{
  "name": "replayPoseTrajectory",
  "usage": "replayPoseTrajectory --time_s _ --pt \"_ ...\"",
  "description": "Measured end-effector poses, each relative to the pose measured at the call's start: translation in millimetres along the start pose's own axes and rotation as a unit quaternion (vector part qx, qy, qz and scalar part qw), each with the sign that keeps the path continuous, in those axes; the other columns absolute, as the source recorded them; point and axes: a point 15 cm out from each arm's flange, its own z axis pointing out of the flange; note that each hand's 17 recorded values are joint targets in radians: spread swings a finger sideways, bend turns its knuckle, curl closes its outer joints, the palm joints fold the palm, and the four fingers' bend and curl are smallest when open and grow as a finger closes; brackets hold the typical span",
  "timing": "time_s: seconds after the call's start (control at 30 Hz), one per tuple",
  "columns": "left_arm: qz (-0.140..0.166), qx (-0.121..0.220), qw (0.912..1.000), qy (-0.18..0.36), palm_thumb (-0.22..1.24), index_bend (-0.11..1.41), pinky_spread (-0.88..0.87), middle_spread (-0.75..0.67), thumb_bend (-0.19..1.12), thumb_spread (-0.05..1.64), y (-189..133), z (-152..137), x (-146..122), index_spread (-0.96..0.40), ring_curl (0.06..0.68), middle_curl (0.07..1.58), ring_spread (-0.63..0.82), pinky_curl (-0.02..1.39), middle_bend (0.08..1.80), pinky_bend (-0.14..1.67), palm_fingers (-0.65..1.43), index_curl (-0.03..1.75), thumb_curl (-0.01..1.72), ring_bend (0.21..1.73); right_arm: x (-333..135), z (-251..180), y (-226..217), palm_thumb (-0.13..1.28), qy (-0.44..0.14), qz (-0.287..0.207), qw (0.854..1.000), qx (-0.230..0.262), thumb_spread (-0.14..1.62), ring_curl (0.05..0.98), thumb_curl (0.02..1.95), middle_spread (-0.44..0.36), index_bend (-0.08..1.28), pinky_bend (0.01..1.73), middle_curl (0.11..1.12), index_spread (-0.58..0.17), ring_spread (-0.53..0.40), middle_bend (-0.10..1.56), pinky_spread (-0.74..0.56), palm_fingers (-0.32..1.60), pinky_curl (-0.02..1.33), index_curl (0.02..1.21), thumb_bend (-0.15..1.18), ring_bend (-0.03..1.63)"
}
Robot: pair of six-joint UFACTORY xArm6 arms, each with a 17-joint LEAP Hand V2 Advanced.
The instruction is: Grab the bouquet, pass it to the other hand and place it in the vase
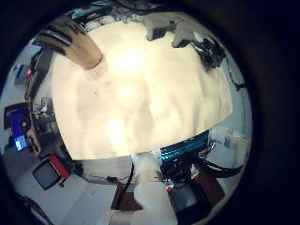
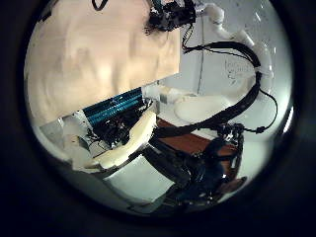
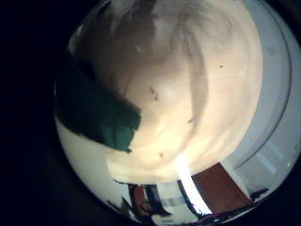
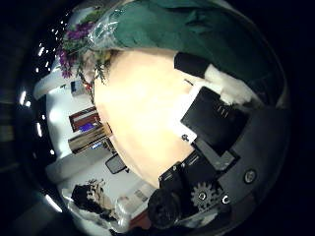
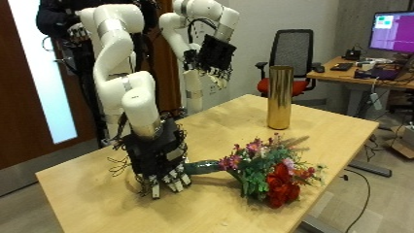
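Note:
The bouquet (image 5: pixel 269 172) lies on the wooden table (image 5: pixel 90 175), red and purple flowers toward the front edge, its green wrapped stem (image 5: pixel 207 167) pointing at my right hand (image 5: pixel 159 160). That hand is low over the table right by the stem end, fingers relaxed and pointing down, not closed round it. The right thumb side palm view shows the green wrap (image 4: pixel 162 34) and flowers (image 4: pixel 84 44) close by; the right little finger side palm view shows the wrap (image 3: pixel 94 113). The gold vase (image 5: pixel 280 97) stands upright further back. My left hand (image 5: pixel 211 53) hangs open, high above the table.
A black office chair (image 5: pixel 295 53) and a desk with a monitor (image 5: pixel 386 34) stand behind the table. The table's front edge (image 5: pixel 311 194) runs close to the flowers. The left thumb side palm view shows the other hand (image 2: pixel 170 15) on the table.

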Motion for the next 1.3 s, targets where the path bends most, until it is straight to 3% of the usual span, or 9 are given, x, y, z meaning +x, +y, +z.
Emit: replayPoseTrajectory --time_s 0.23,0.37,0.57,0.8,0.93,1.03,1.3 --pt "0.000 0.000 1.0000 0.001 0.42 0.17 0.49 0.40 -0.03 0.91 0 0 0 0.29 0.186 0.33 0.52 0.32 0.23 0.26 0.16 0.29 0.31 0.53 3 -40 13 0.98 -0.013 0.005 1.000 0.019 0.88 0.499 0.52 -0.201 0.92 1.23 0.68 -0.325 -0.236 1.17 -0.38 1.27 0.51 0.74 -0.01 1.30" --pt "0.002 0.006 1.0000 0.001 0.42 0.16 0.49 0.38 -0.03 0.91 -2 -2 0 0.29 0.188 0.34 0.51 0.32 0.23 0.26 0.17 0.29 0.31 0.54 -9 -69 26 1.08 -0.016 -0.006 0.999 0.040 0.89 0.549 0.57 -0.183 1.01 1.35 0.72 -0.307 -0.221 1.25 -0.31 1.18 0.59 0.81 0.01 1.38" --pt "-0.002 0.027 0.9996 0.005 0.42 0.17 0.48 0.37 -0.03 0.91 -11 -19 0 0.29 0.187 0.34 0.50 0.32 0.23 0.26 0.18 0.29 0.31 0.54 -43 -124 54 1.19 -0.046 -0.059 0.992 0.098 0.87 0.597 0.66 -0.153 1.05 1.39 0.75 -0.283 -0.202 1.32 -0.23 1.12 0.67 0.89 0.02 1.43" --pt "-0.012 0.082 0.9960 0.035 0.43 0.17 0.45 0.31 -0.03 0.92 -26 -55 0 0.26 0.182 0.34 0.48 0.31 0.26 0.25 0.24 0.30 0.31 0.54 -90 -160 109 1.23 -0.114 -0.139 0.974 0.141 0.76 0.613 0.75 -0.140 1.05 1.36 0.75 -0.270 -0.192 1.35 -0.20 1.12 0.72 0.93 0.00 1.43" --pt "-0.009 0.118 0.9900 0.076 0.43 0.18 0.43 0.25 -0.03 0.93 -36 -75 10 0.23 0.173 0.35 0.46 0.30 0.28 0.22 0.28 0.31 0.31 0.52 -111 -175 133 1.22 -0.168 -0.186 0.954 0.164 0.65 0.618 0.80 -0.133 1.05 1.33 0.75 -0.267 -0.190 1.36 -0.20 1.12 0.74 0.94 -0.01 1.44" --pt "-0.011 0.151 0.9828 0.106 0.43 0.17 0.41 0.21 -0.03 0.94 -42 -92 12 0.21 0.170 0.36 0.44 0.30 0.30 0.21 0.30 0.32 0.31 0.52 -131 -182 154 1.22 -0.225 -0.229 0.930 0.180 0.55 0.620 0.84 -0.128 1.05 1.30 0.75 -0.265 -0.188 1.36 -0.20 1.12 0.76 0.95 -0.02 1.45" --pt "0.003 0.221 0.9513 0.215 0.34 0.17 0.34 0.13 -0.04 0.92 -63 -133 35 0.19 0.165 0.37 0.36 0.29 0.32 0.20 0.35 0.33 0.30 0.54 -166 -184 201 1.20 -0.342 -0.332 0.859 0.186 0.30 0.624 0.90 -0.126 1.07 1.23 0.75 -0.258 -0.187 1.37 -0.21 1.12 0.82 0.97 -0.02 1.45"
